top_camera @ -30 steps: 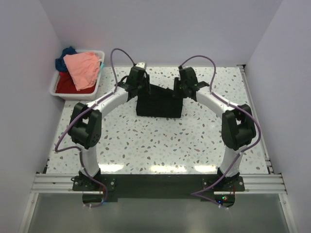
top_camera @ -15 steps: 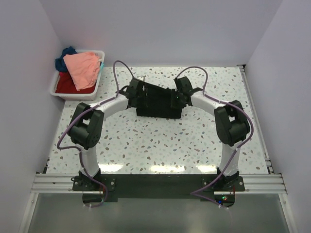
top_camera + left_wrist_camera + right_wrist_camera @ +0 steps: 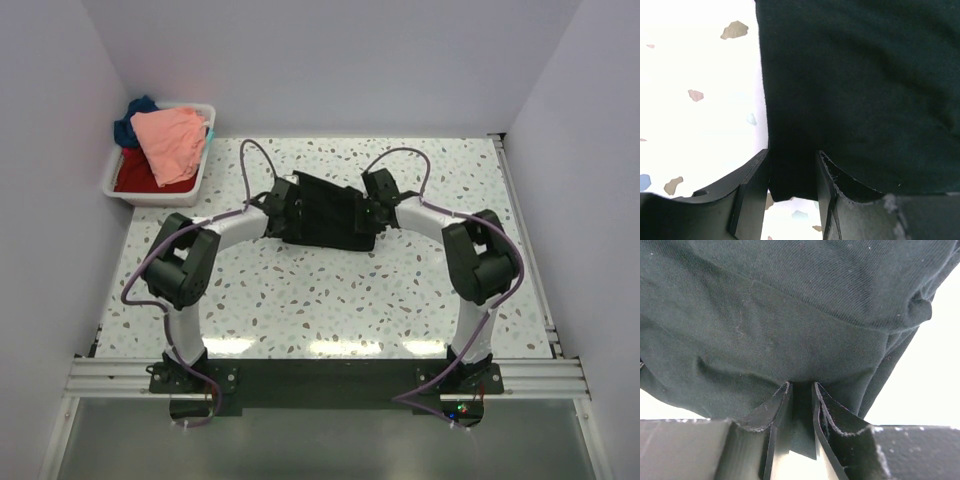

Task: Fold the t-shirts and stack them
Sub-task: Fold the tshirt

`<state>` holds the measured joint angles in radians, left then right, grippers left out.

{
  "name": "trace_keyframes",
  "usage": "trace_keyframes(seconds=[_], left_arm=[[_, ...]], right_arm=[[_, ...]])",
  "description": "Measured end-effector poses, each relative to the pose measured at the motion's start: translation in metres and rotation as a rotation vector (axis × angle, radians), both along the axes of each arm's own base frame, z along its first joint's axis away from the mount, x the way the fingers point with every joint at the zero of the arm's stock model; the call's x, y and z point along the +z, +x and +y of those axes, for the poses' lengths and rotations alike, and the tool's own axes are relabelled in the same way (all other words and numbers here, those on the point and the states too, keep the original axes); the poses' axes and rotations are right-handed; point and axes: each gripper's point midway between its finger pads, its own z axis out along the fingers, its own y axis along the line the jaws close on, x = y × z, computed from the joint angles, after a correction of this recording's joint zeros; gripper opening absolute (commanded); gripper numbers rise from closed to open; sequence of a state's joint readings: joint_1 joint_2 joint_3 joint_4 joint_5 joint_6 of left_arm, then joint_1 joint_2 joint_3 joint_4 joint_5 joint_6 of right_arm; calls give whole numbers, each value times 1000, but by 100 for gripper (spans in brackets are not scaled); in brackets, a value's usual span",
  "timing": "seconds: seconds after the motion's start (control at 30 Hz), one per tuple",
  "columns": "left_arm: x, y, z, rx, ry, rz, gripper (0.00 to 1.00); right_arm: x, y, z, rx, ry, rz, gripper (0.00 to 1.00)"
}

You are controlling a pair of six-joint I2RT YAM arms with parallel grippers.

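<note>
A black t-shirt (image 3: 325,212) lies partly folded in the middle of the table, its top layer slanting. My left gripper (image 3: 283,203) holds its left edge and my right gripper (image 3: 373,203) its right edge. In the left wrist view, black t-shirt cloth (image 3: 860,85) fills the gap between the left gripper (image 3: 792,159) jaws. The right gripper (image 3: 801,388) pinches a fold of the black t-shirt (image 3: 790,305) between narrow jaws. A salmon-pink t-shirt (image 3: 170,140) lies over a red one (image 3: 138,174) and a dark blue one (image 3: 133,115) in the bin.
The white plastic bin (image 3: 203,166) stands at the table's back left corner. Walls close in the table at the back and on both sides. Speckled tabletop (image 3: 330,300) shows in front of the black shirt, between the two arms.
Both grippers have come toward the near side and lower, bringing the black shirt's far edge with them over the rest of the shirt. The shirt now lies flatter and slanted.
</note>
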<state>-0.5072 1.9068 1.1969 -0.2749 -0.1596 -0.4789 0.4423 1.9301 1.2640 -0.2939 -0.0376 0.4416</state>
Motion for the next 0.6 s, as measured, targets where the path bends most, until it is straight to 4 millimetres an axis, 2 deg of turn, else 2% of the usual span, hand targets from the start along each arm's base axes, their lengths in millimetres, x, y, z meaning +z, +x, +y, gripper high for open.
trace_keyframes(seconds=[0.3,0.6], left_arm=[[-3,-16,-5,8,61,-14,43],[-5,-58,-13,-33,71,19,34]], right_arm=[[-3,-19,-12,-9,-28,11,24],[-5,-30,-19,-9,-54,14,22]])
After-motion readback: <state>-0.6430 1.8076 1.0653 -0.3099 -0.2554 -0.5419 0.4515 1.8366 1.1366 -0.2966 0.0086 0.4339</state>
